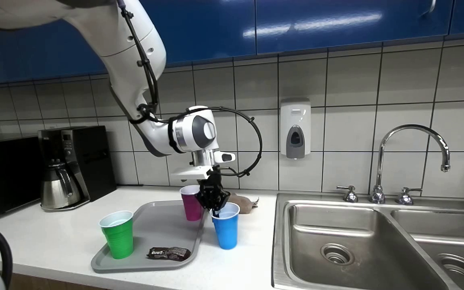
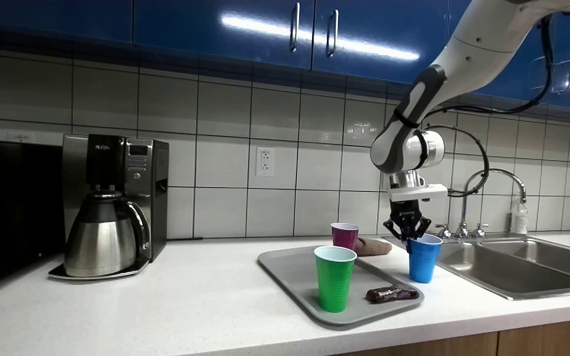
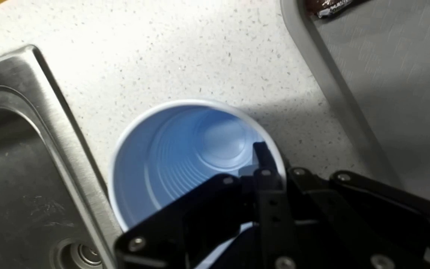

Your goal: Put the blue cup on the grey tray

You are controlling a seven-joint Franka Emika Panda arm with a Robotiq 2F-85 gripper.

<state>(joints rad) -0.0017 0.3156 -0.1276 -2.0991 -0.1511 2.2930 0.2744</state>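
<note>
Cup (image 2: 424,263), tapered, bright-blue plastic, is just beside the flat grey rounded-corner tray (image 2: 297,269), its tray-side wall pinched at the lip by my black two-finger gripper (image 2: 408,244), fingers nearly together, a hold I judge right for something light, thin and easily buckled.

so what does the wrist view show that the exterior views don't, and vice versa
Only the wrist view shows the blue cup down to its inside bottom. Only the exterior views show the green cup, the coffee maker and the faucet. All views share the gripper at the blue cup's rim, the grey tray, the wrapped bar and the steel sink (tray and bar cut off in the wrist view).
</note>
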